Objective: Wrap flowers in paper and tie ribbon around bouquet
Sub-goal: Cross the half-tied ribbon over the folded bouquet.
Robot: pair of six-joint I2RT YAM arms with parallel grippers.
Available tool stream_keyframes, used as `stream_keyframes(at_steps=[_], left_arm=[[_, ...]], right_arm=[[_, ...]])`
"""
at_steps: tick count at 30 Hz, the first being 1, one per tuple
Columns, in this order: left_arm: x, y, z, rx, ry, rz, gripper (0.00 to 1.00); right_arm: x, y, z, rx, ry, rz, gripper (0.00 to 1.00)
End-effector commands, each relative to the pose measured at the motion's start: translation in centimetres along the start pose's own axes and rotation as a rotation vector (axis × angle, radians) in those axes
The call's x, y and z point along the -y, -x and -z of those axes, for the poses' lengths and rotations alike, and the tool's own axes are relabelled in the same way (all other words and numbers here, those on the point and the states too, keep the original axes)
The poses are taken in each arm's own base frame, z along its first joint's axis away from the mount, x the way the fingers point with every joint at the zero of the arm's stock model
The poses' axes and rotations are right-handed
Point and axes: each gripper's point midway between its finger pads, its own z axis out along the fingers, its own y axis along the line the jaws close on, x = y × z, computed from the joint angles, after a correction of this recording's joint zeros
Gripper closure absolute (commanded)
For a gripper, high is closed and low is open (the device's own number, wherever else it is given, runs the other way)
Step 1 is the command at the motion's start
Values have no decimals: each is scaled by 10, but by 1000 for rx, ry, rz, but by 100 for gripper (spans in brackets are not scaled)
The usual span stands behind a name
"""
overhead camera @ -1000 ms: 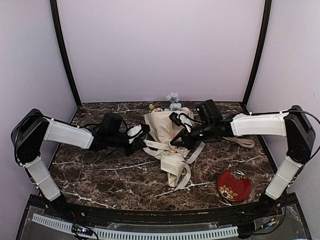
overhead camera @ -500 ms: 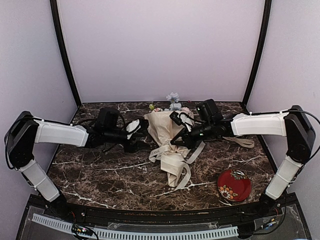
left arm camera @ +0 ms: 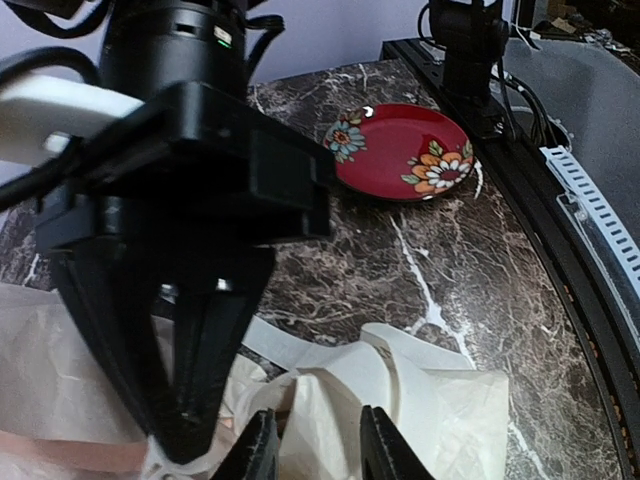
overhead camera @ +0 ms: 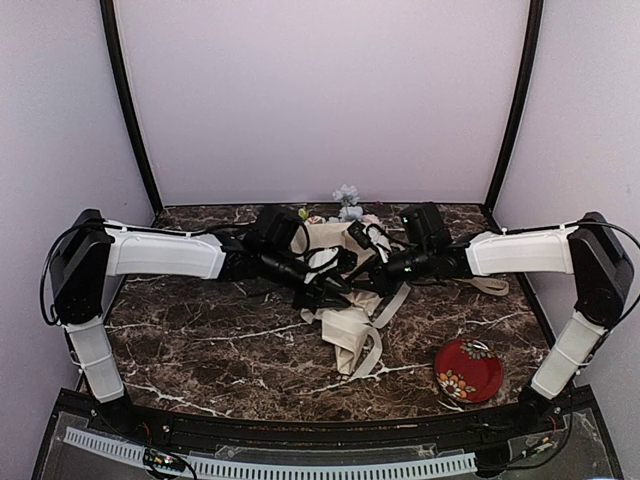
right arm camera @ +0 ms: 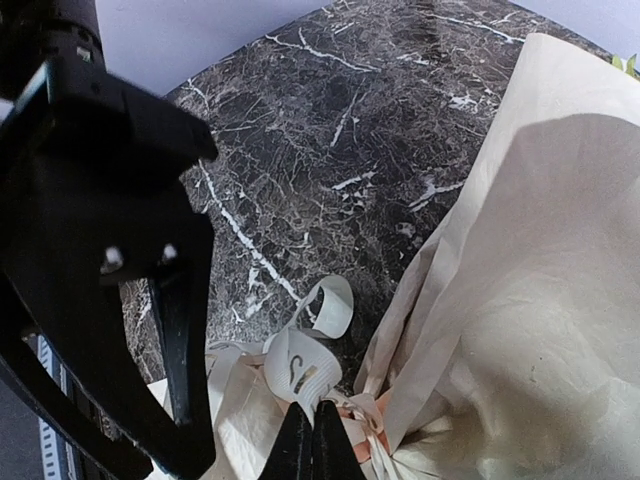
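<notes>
Bouquet (overhead camera: 345, 325) is lying at the middle of the counter (overhead camera: 200, 340), its flowers (overhead camera: 347, 200) pointing toward 12 o'clock, while a red plate (overhead camera: 467, 370) is sitting at 4 o'clock.

From the left wrist, the left claw (left arm camera: 315, 455) is holding its fingers apart, with the paper (left arm camera: 430, 400) showing between them.

From the right wrist, the right claw (right arm camera: 313, 445) is pinching together on the ribbon (right arm camera: 298, 372), just beside the paper.

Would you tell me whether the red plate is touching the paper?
No, bare table shows between the red plate and the paper in the overhead view.
</notes>
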Motion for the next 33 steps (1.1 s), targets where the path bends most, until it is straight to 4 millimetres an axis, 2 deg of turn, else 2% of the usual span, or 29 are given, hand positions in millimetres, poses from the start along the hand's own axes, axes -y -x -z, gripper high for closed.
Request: stream_keyframes(at_steps=[1, 6, 10, 11, 15, 20, 22, 29, 31, 33], left_arm=[[22, -17, -4, -93, -73, 30, 69], [9, -22, -8, -186, -48, 98, 60], [12, -25, -7, -212, -63, 135, 57], [11, -26, -8, -212, -57, 146, 58], [4, -31, -13, -238, -31, 206, 71], [16, -20, -12, -189, -92, 226, 66], [20, -20, -14, -184, -106, 232, 61], [28, -23, -16, -194, -143, 245, 59], [27, -26, -17, -202, -139, 243, 64], [25, -31, -19, -215, -127, 246, 73]], right_arm=[[-4, 20, 9, 86, 11, 28, 100], [-3, 19, 8, 82, 8, 24, 100], [-1, 17, 6, 76, 5, 24, 100], [-1, 16, 6, 76, 4, 24, 100], [-1, 15, 7, 74, 1, 22, 100], [-1, 14, 8, 75, -9, 22, 100], [0, 12, 8, 72, -12, 15, 100], [1, 13, 9, 76, -17, 10, 100], [0, 13, 9, 75, -16, 11, 100], [0, 12, 8, 73, -15, 10, 100]])
